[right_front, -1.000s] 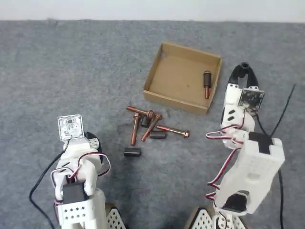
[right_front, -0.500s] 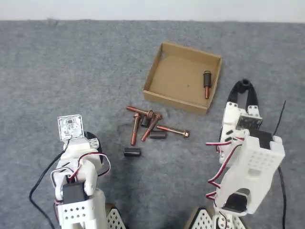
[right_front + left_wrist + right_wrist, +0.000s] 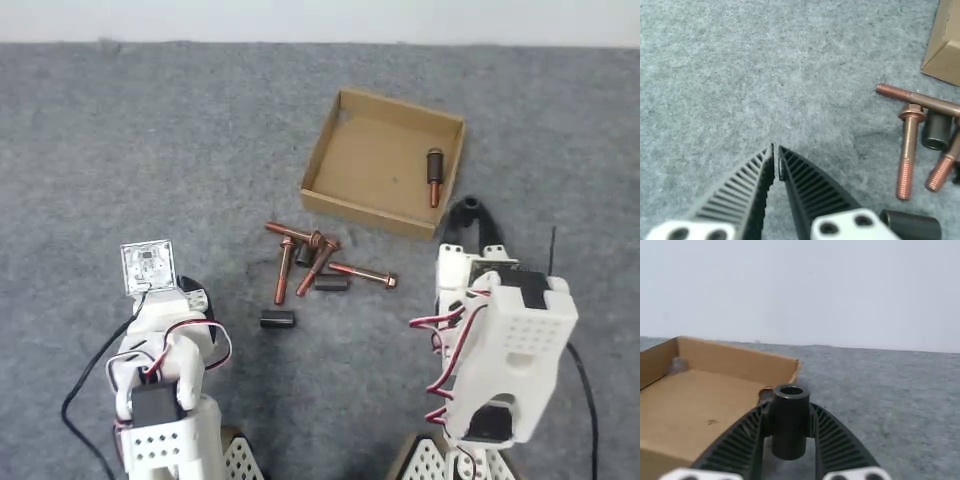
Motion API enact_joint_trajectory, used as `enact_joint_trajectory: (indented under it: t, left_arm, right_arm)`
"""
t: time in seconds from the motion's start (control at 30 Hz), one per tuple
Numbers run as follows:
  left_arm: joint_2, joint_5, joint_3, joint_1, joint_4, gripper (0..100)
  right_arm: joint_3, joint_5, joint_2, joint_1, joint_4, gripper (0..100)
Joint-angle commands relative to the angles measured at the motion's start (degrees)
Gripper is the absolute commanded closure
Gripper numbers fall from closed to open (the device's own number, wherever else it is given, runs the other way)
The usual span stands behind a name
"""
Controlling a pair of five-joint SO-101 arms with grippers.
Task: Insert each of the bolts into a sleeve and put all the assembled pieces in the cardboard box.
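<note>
Beside the cardboard box [image 3: 365, 210], near corner: right tool [image 3: 788, 411] clamps one black sleeve [image 3: 788, 427] upright. Left tool [image 3: 776, 156] pressed together, nothing in it, low over the grey table [image 3: 150, 130] near the loose bolts [image 3: 285, 270]. One assembled piece [image 3: 435, 177] lies inside the box.

The bolts [image 3: 285, 270] are gleaming copper-red; each sleeve [image 3: 278, 320] is showing black, the cardboard box [image 3: 365, 212] plain tan, the carpet [image 3: 150, 150] mottled grey.
</note>
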Motion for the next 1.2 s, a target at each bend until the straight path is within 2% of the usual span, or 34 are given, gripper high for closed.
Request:
enact_joint_trajectory:
  t: [0.0, 0.17, 0.47, 1.17]
  left_arm:
    - [-0.7, -0.5, -0.7, -0.1, -2.0, 99]
    - [-0.7, -0.5, -0.7, -0.1, -2.1, 99]
    - [-0.7, -0.5, -0.7, -0.1, -1.9, 99]
    - [-0.9, -0.4, -0.7, 0.3, -2.1, 99]
  right_arm:
    - [1.7, 0.7, -1.3, -2.8, -1.9, 99.2]
    - [6.9, 0.4, -6.4, -6.8, -1.9, 99.2]
    - [13.0, 0.4, -14.6, -18.2, -1.9, 99.2]
    - [14.4, 0.4, -13.1, -19.5, -1.2, 99.2]
